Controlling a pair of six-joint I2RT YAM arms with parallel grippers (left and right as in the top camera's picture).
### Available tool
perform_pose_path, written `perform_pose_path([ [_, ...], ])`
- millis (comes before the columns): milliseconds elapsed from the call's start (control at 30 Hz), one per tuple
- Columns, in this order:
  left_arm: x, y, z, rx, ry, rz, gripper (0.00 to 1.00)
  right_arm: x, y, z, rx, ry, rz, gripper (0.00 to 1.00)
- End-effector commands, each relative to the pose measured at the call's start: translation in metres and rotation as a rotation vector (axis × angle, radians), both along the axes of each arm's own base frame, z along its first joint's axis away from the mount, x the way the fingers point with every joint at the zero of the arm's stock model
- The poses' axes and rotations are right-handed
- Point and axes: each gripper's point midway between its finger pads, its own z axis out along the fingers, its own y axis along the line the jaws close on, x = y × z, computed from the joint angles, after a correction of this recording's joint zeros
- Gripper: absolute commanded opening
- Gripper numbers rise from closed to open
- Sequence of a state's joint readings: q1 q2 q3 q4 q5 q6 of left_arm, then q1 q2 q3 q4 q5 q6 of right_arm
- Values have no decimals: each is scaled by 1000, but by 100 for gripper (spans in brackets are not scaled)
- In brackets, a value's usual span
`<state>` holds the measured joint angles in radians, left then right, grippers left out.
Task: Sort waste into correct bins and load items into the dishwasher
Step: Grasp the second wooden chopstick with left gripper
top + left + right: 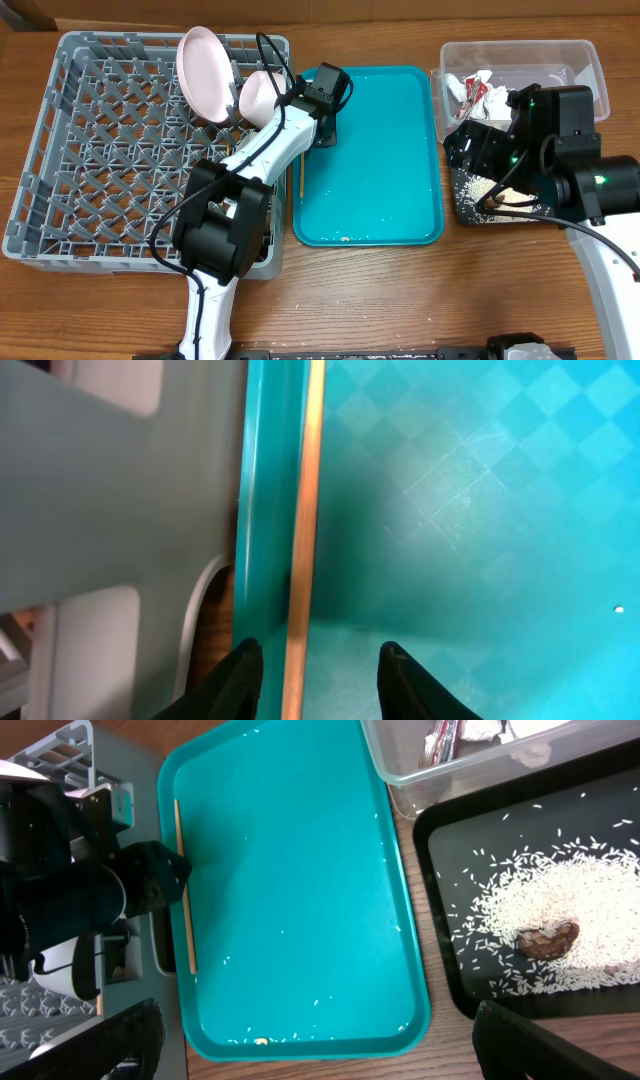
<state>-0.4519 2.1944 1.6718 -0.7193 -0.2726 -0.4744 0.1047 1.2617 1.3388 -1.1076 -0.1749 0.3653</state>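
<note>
Over on the left side of the table, the grey dish rack (110,170) has the pale pink plate (205,75) standing on edge at its back wall. There's a bowl (258,95) tipped on its side just right of it. The rest of the lattice floor that shows is mostly bare, though the left arm covers part of it.

The teal tray (380,170) sits in the middle, touching the rack's right wall. A thin wooden chopstick (303,510) lies lengthwise along the inside of its left rim. Can't tell if that's one stick or the pair lying together. A few stray rice bits (320,1002) are scattered on the tray, mostly near its front edge.

At the back right, the clear tub (590,60) holds the crumpled tissue (478,80) and the red wrapper (468,102). Right in front of it is the black tray (445,960) with a pile of white rice grains (570,890) and the brown lump (548,938) sitting in the pile.

The left gripper (318,655) is down at the teal tray's left rim, jaws apart. One finger sits on each side of the chopstick, gripping nothing. The right gripper (318,1020) is spread wide and empty. The overhead view puts that arm above the black tray.

Everything sits on a brown wood table (400,300), and it fills the frames right to the edges.
</note>
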Motion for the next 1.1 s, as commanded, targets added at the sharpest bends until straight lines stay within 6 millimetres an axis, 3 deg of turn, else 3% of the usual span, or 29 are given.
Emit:
perform_pose_path([
  [0, -4, -4, -8, 4, 16, -20, 38, 2, -3, 5, -10, -20, -4, 100],
  [133, 0, -5, -10, -2, 6, -19, 40, 2, -3, 5, -10, -20, -4, 100],
  [433, -6, -5, -44, 7, 67, -23, 40, 2, -3, 5, -10, -20, -4, 100],
  [500, -5, -7, -43, 5, 63, -27, 36, 2, -3, 5, -10, -20, -4, 100],
  [567, -6, -9, -43, 0, 63, -26, 22, 2, -3, 5, -10, -20, -4, 100],
  [733, -7, -13, -44, -13, 69, -35, 20, 2, -3, 5, -10, -20, -4, 100],
  [800, -10, -18, -44, -22, 74, -45, 23, 2, -3, 5, -10, -20, -4, 100],
  [867, -11, -21, -44, -21, 73, -52, 42, 2, -3, 5, -10, -20, -4, 100],
  [900, -11, -21, -44, -21, 74, -52, 45, 2, -3, 5, -10, -20, -4, 100],
  [1067, -18, -26, -55, -49, 117, -65, 43, 2, -3, 5, -10, -20, -4, 100],
])
